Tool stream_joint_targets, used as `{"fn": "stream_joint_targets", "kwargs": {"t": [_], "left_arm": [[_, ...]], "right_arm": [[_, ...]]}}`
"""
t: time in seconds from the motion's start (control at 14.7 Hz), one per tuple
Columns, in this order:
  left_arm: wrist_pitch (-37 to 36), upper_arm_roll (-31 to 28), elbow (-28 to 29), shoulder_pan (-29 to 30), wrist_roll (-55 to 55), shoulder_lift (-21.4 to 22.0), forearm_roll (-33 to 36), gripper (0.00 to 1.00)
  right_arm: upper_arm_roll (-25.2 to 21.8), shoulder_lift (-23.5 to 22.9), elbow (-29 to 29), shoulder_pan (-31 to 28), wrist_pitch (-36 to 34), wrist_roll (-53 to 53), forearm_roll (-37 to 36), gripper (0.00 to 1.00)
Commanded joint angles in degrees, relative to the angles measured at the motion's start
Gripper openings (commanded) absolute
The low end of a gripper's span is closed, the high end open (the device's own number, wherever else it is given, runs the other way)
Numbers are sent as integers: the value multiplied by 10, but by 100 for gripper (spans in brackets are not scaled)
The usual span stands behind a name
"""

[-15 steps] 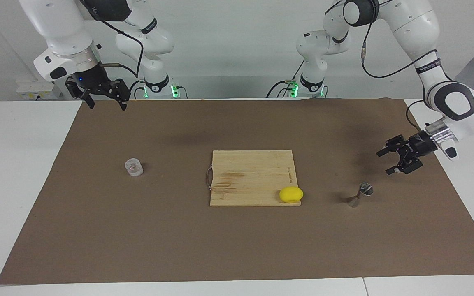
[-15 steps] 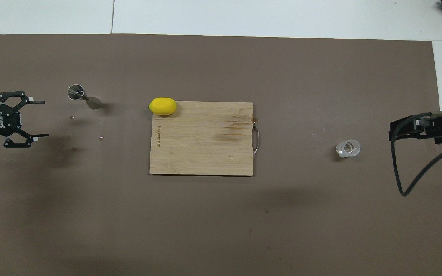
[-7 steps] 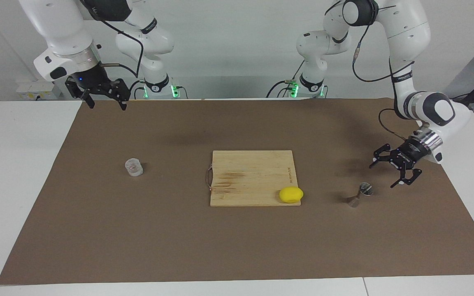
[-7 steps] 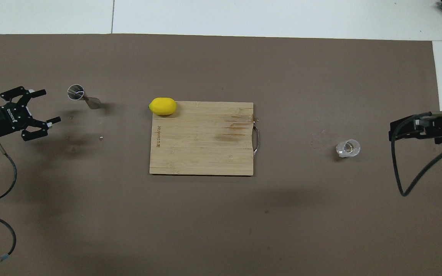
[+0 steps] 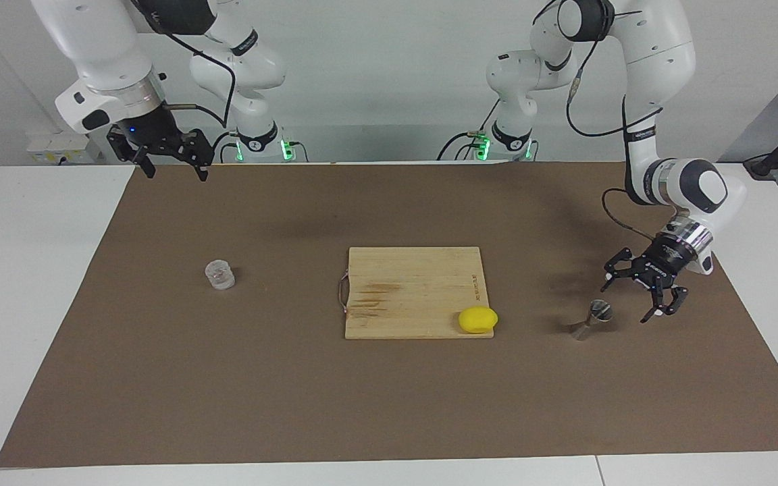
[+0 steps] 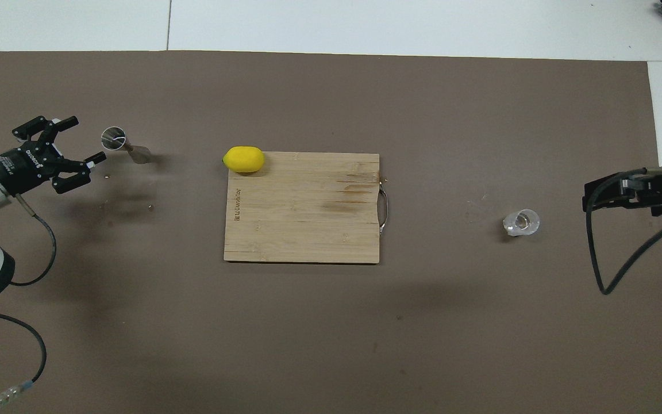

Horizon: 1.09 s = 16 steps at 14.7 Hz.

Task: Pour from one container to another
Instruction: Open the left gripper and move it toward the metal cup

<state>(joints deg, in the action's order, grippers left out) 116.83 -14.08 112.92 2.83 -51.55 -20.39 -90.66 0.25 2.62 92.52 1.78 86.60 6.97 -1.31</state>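
The clear glass cup point(image 5: 220, 275) stands on the brown mat toward the right arm's end, and also shows in the overhead view point(image 6: 520, 222). The silvery hourglass jigger point(image 5: 590, 321) stands on the mat toward the left arm's end, and also shows in the overhead view point(image 6: 125, 146). My left gripper point(image 5: 629, 298) is open and empty, low over the mat, close beside the jigger and apart from it; it also shows in the overhead view point(image 6: 87, 139). My right gripper point(image 5: 176, 174) is open and empty, waiting high over the mat's right end.
A wooden cutting board point(image 5: 416, 283) with a metal handle lies mid-mat. A yellow lemon point(image 5: 477, 319) sits on its corner nearest the jigger. A few small crumbs point(image 6: 150, 206) lie on the mat near the jigger.
My left gripper has moved in toward the jigger, turning its open fingers to point at it. The right arm, cup and jigger have not moved.
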Motion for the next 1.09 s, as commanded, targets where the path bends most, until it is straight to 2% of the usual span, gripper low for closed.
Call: {"fn": "stream_joint_targets", "kwargs": {"t": [0.0, 0.75, 1.02], "left_arm": [[35, -5, 16, -24, -7, 11, -32, 100], [55, -5, 25, -49, -6, 10, -64, 100], [55, -5, 34, -56, -6, 11, -68, 87]], "right_arm": [[5, 13, 6, -8, -9, -8, 8, 100], [4, 17, 14, -7, -5, -7, 8, 100], [4, 18, 17, -7, -1, -5, 8, 100]]}}
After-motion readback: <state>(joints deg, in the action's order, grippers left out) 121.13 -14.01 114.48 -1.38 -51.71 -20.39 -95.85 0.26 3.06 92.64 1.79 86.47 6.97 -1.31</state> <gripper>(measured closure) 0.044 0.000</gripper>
